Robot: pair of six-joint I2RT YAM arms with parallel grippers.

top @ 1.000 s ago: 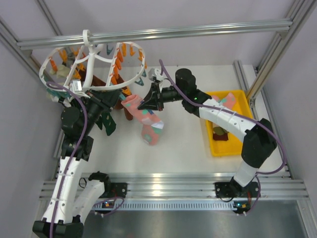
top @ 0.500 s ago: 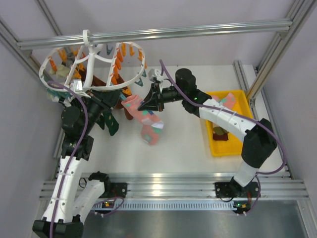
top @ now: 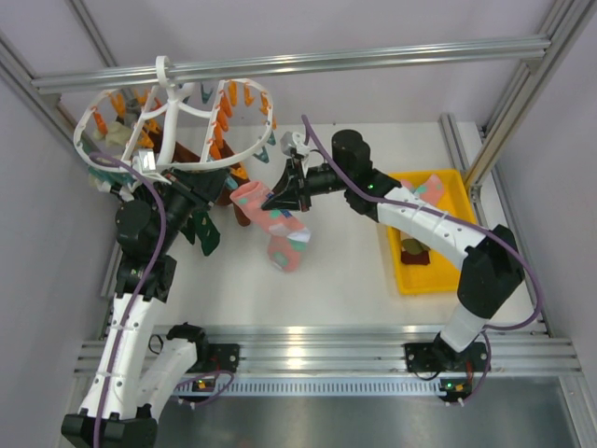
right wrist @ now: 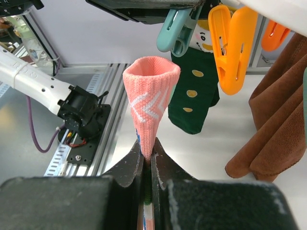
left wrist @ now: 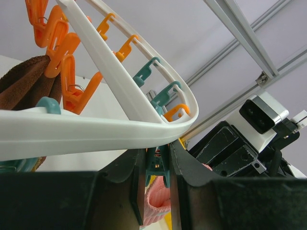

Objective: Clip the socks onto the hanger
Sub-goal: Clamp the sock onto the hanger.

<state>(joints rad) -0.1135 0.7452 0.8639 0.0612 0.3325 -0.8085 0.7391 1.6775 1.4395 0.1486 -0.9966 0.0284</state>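
Note:
The white ring hanger (top: 173,166) hangs from the rail at the back left, and its rim (left wrist: 96,134) crosses the left wrist view. My left gripper (left wrist: 157,167) sits just under that rim, shut on a teal clip (left wrist: 156,163) and squeezing it. The cuff of a pink sock (left wrist: 156,203) is right below that clip. My right gripper (right wrist: 147,160) is shut on this pink sock (right wrist: 151,91) and holds its open cuff upright beneath the teal clip (right wrist: 175,31). In the top view the sock (top: 280,229) droops from the right gripper (top: 272,198).
A dark green sock (right wrist: 196,91) and brown socks (right wrist: 273,129) hang clipped on the hanger, next to an orange clip (right wrist: 232,48). At the right stands a yellow tray (top: 403,280) with more socks (top: 415,250). The aluminium rail (top: 373,58) runs overhead.
Almost nothing. The right gripper and the pink sock have shifted only slightly, and the left gripper stays on the teal clip.

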